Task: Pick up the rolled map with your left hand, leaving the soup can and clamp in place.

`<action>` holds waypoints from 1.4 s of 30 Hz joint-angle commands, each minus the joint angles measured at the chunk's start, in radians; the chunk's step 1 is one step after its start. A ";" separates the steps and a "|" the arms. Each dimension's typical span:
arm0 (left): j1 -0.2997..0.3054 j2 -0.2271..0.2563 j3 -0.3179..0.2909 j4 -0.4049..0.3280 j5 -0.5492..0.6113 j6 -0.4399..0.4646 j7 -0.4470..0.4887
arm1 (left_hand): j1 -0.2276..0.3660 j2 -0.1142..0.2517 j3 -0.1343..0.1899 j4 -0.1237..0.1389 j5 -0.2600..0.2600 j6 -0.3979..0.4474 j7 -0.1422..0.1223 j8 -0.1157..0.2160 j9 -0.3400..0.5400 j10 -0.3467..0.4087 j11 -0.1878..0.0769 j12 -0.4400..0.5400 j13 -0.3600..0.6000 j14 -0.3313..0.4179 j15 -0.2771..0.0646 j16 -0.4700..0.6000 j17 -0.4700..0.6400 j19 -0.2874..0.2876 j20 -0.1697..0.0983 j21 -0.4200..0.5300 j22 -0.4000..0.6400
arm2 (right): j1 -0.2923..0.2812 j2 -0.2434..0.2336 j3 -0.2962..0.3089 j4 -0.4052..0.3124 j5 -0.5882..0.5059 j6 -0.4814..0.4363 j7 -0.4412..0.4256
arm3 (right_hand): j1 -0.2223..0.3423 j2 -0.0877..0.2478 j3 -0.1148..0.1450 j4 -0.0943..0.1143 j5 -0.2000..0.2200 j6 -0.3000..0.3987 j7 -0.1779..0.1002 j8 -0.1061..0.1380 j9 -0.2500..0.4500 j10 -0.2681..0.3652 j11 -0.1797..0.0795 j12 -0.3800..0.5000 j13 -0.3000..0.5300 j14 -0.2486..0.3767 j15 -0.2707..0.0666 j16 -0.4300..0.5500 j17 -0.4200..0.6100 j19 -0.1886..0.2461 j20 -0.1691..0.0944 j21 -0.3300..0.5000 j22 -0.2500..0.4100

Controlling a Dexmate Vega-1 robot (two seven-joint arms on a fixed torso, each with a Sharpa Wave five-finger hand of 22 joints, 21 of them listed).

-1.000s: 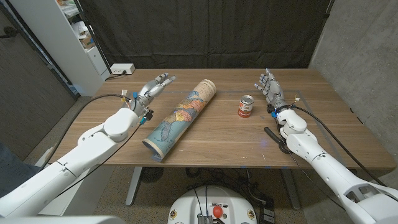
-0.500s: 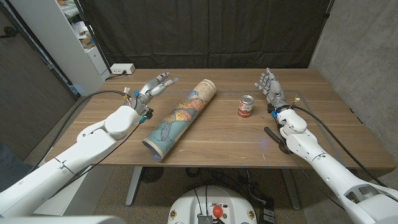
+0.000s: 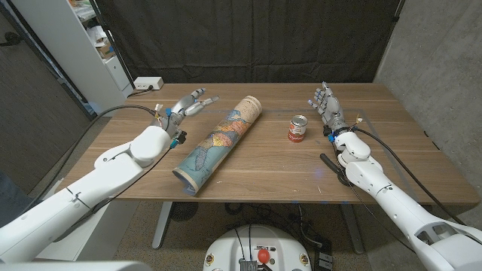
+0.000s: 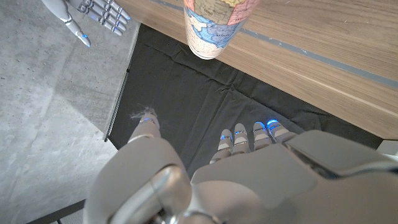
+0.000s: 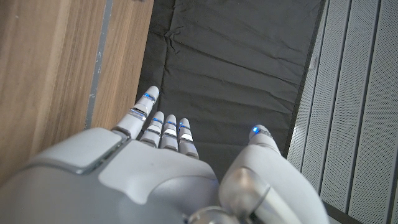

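Right now the rolled map (image 3: 219, 142) is lying on the table (image 3: 263, 177), its long axis running from the near edge away toward the far right. Hovering just beside its far half, the left hand (image 3: 188, 105) is holding nothing, fingers spread, nearer than the right hand (image 3: 327, 103).

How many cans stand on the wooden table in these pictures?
1. The soup can stands upright on the table, between the rolled map and the right hand. None seems hidden.
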 commanded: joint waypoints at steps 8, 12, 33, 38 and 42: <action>-0.039 0.035 0.063 -0.099 0.114 0.180 -0.004 | 0.016 -0.004 0.002 -0.011 -0.004 0.016 0.005 0.005 0.004 -0.004 0.011 0.004 0.002 0.003 0.014 0.007 0.005 0.001 0.014 0.005 0.001 | -0.001 0.002 0.004 -0.001 0.009 0.005 0.007 | -0.002 0.010 -0.003 0.000 0.008 0.011 -0.001 0.004 0.005 0.017 -0.001 0.005 0.004 0.019 -0.002 0.008 -0.002 -0.002 0.006 0.000 0.004; -0.045 0.038 0.076 -0.112 0.135 0.209 -0.005 | 0.017 -0.005 0.002 -0.013 -0.004 0.018 0.005 0.005 0.004 -0.001 0.012 0.006 0.002 0.004 0.016 0.007 0.005 0.001 0.016 0.005 0.001 | -0.003 0.000 0.006 -0.004 0.010 0.002 0.005 | -0.003 0.011 -0.003 0.000 0.008 0.013 -0.001 0.004 0.005 0.017 -0.002 0.005 0.004 0.020 -0.002 0.009 -0.002 -0.001 0.006 0.000 0.004; -0.095 0.027 0.158 -0.147 0.235 0.323 -0.022 | 0.022 -0.005 0.001 -0.019 -0.006 0.021 0.009 0.003 0.004 -0.001 0.014 0.006 0.002 0.008 0.025 0.006 0.005 0.003 0.027 0.005 0.002 | -0.005 0.003 0.011 0.009 0.021 0.008 0.014 | -0.004 0.012 -0.005 0.000 0.008 0.015 -0.001 0.004 0.005 0.018 -0.003 0.005 0.005 0.022 -0.002 0.009 -0.004 0.000 0.006 0.000 0.004; -0.100 0.026 0.173 -0.156 0.259 0.347 -0.023 | 0.022 -0.006 0.000 -0.020 -0.006 0.021 0.009 0.003 0.004 -0.001 0.017 0.006 0.002 0.009 0.027 0.006 0.005 0.004 0.029 0.005 0.002 | -0.007 0.001 0.012 0.009 0.023 0.009 0.016 | -0.004 0.012 -0.006 0.000 0.008 0.015 -0.003 0.004 0.005 0.019 -0.003 0.004 0.005 0.022 -0.002 0.009 -0.004 0.000 0.006 0.000 0.004; -0.102 0.023 0.177 -0.156 0.267 0.359 -0.026 | 0.022 -0.006 0.000 -0.021 -0.006 0.021 0.009 0.003 0.004 0.000 0.017 0.006 0.002 0.009 0.026 0.006 0.005 0.004 0.030 0.005 0.002 | -0.009 -0.001 0.013 0.007 0.023 0.007 0.016 | -0.004 0.012 -0.006 0.000 0.009 0.016 -0.002 0.004 0.005 0.019 -0.004 0.004 0.005 0.023 -0.001 0.010 -0.005 0.000 0.006 0.000 0.004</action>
